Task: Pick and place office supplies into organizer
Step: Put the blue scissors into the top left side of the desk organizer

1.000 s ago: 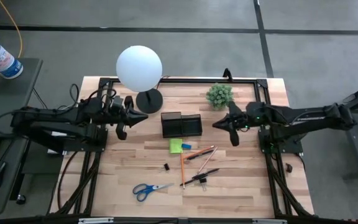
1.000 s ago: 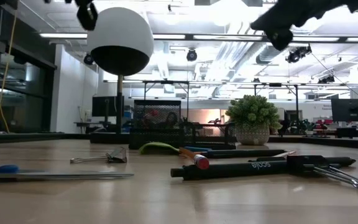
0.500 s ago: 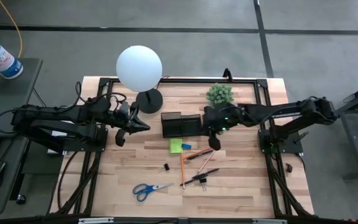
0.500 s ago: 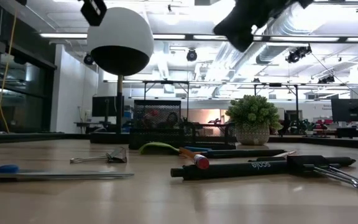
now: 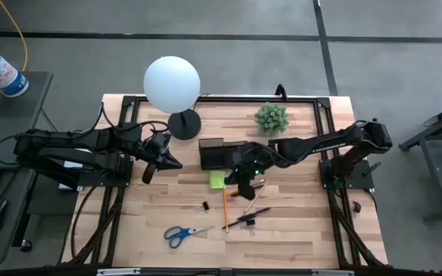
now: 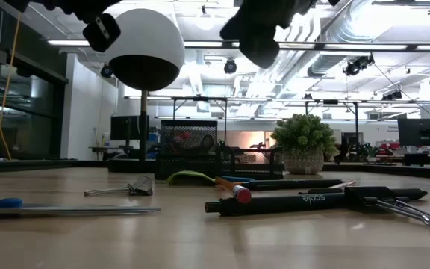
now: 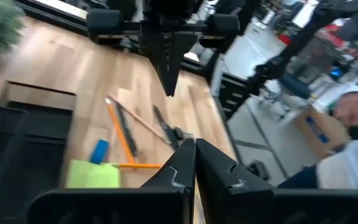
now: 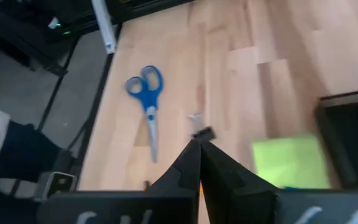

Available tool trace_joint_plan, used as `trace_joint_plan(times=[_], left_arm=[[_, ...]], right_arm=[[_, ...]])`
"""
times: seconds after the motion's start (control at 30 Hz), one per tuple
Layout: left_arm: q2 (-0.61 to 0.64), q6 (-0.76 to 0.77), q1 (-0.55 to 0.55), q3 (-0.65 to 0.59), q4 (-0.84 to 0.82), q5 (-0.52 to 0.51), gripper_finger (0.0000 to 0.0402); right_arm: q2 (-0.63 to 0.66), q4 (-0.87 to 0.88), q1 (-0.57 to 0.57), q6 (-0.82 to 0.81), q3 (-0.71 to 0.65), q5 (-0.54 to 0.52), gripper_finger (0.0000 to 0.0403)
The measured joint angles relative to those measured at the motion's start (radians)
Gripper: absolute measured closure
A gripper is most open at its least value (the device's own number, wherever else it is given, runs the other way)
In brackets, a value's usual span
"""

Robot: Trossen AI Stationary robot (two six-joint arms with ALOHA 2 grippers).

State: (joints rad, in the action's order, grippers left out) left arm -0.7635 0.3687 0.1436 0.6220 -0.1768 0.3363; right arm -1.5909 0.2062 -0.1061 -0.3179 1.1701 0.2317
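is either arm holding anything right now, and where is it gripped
Nothing is held. The left end effector and right end effector are both shut and empty, above the table.

Two black jointed arms, matte casings trailing black cables; left gripper (image 5: 153, 159) and right gripper (image 5: 240, 182) with tapered dark fingers, small green light behind the latter.

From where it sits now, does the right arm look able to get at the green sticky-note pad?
Probably yes. The right gripper, fingers shut, hangs above the table right beside the green sticky-note pad. Nothing lies on the pad; the organizer stands just behind it, apart.
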Motion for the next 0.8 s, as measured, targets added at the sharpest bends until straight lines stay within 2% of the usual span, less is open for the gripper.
trace_joint_plan(times=[0.33,0.57,0.7,0.8], left_arm=[[0.0,0.186,0.0,0.0,-0.003,0.136,0.0401],[0.0,0.331,-0.002,0.0,-0.007,0.258,0.0401],[0.0,0.396,-0.048,0.0,-0.007,0.265,0.0401],[0.0,0.399,-0.125,0.0,-0.008,0.247,0.0401]], right_arm=[[0.005,0.022,-0.104,-0.095,0.002,0.0,0.0402],[0.005,-0.002,-0.216,-0.15,0.002,-0.159,0.0402],[0.005,-0.015,-0.284,-0.164,0.002,-0.27,0.0402],[0.005,-0.012,-0.323,-0.224,0.002,-0.349,0.0402]])
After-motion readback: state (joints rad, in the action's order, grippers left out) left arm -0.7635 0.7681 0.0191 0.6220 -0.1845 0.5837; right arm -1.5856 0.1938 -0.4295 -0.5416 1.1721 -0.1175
